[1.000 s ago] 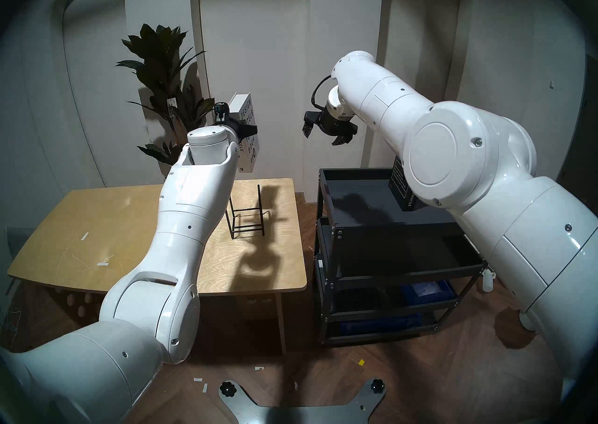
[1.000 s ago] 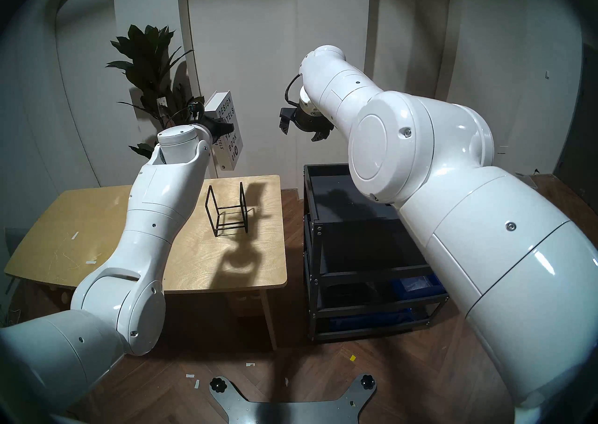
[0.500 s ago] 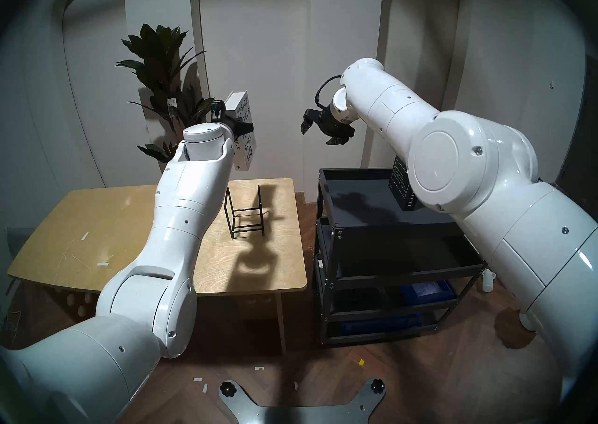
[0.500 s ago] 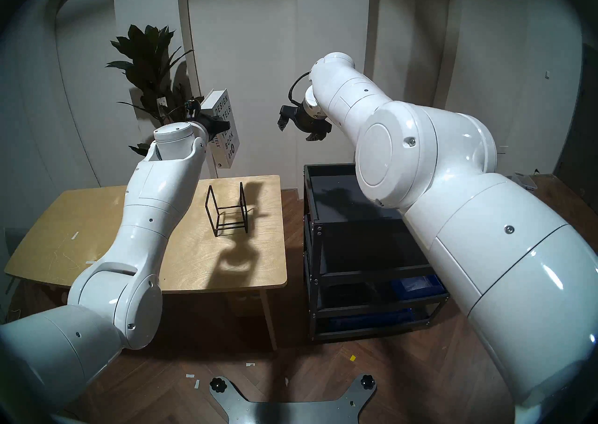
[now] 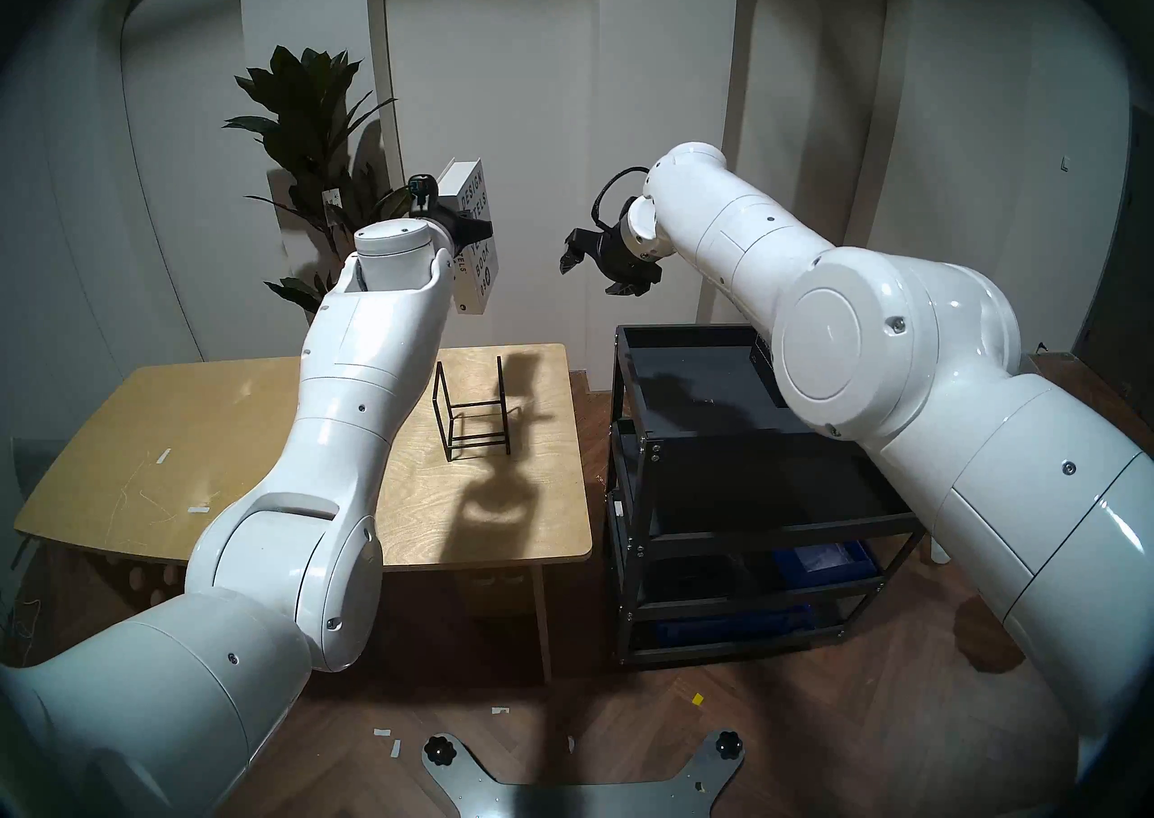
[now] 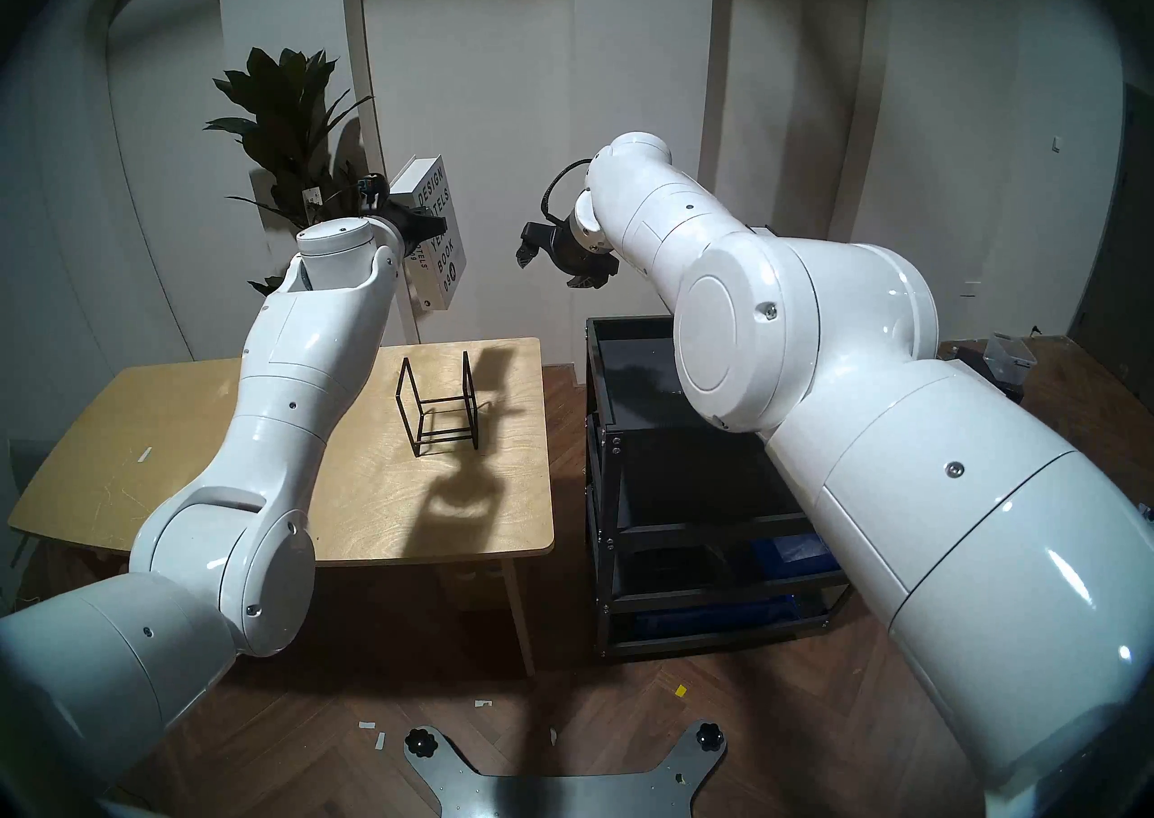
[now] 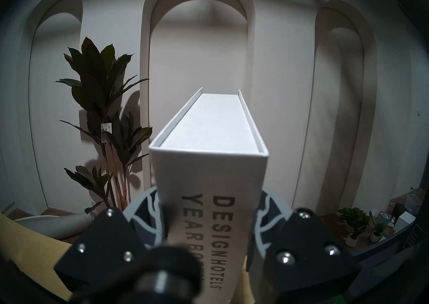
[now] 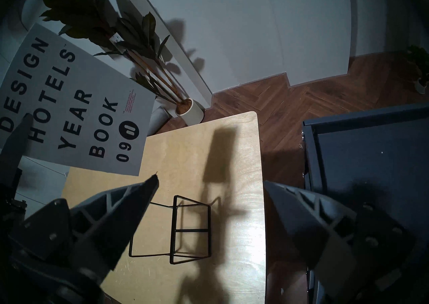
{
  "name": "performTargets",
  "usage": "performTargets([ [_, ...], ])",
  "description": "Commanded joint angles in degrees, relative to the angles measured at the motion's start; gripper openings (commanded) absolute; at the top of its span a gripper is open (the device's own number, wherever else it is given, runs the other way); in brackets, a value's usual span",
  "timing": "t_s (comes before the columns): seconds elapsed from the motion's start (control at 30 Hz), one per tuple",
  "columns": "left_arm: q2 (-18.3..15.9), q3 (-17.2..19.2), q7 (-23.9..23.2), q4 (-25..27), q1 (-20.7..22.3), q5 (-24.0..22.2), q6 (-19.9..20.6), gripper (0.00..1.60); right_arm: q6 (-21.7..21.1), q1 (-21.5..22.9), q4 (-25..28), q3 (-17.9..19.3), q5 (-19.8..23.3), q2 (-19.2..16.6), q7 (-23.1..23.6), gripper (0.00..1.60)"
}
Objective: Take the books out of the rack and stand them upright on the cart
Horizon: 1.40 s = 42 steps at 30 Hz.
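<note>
a dim room with arched white wall panels, seen from the robot's head. the wire rack (image 5: pixel 473 412) stands empty on the wooden tabletop (image 5: pixel 187 423), so both books look to be out of it. the dark book (image 5: pixel 765 364) is on the top shelf of the black cart (image 5: pixel 649 442), on the view's right, but the right arm hides nearly all of it; whether it stands upright cannot be told.

the white book (image 5: pixel 478 236), lettered "design hotels year book 09", is in the air above the far edge of the tabletop, well clear of the rack and not yet over the cart. it hangs close to upright, with a slight tilt. as a judgement, the task is past its midpoint: what is left is to carry this book across to the cart and stand it upright there.

the left arm reaches up and forward from the lower left, its forearm rising over the tabletop and its wrist level. the left gripper (image 5: pixel 469 231) is clamped on the white book; in the left wrist view its two fingers (image 7: pixel 160 208) press the two covers near the spine.

the right arm comes in from the right, elbow high over the cart, wrist angled down and toward the book. the right gripper (image 5: pixel 596 270) is spread wide and empty, hanging between the book and the cart, apart from both. its wrist view looks down on the book cover, the rack and the cart's top shelf.
</note>
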<state>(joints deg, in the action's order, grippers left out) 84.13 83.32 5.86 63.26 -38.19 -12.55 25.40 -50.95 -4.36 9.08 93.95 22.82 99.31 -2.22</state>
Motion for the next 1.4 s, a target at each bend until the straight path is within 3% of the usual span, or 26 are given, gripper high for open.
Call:
performTargets([
  [0.0, 0.78, -0.27, 0.1, 0.09, 4.18, 0.18, -0.2, 0.0, 1.05, 0.09, 1.46, -2.21, -1.63, 1.67, 2.9, 1.6],
  [0.53, 2.01, -1.05, 0.17, -3.64, 6.7, 0.94, 0.1, 0.0, 4.62, -0.48, 3.14, -7.48, -5.73, 2.85, 9.72, 1.6],
  [1.37, 4.04, -0.8, 2.08, -9.02, 11.55, 1.45, 1.31, 0.0, 10.3, -3.66, 3.18, -18.86, -15.12, 3.32, 16.62, 1.6],
])
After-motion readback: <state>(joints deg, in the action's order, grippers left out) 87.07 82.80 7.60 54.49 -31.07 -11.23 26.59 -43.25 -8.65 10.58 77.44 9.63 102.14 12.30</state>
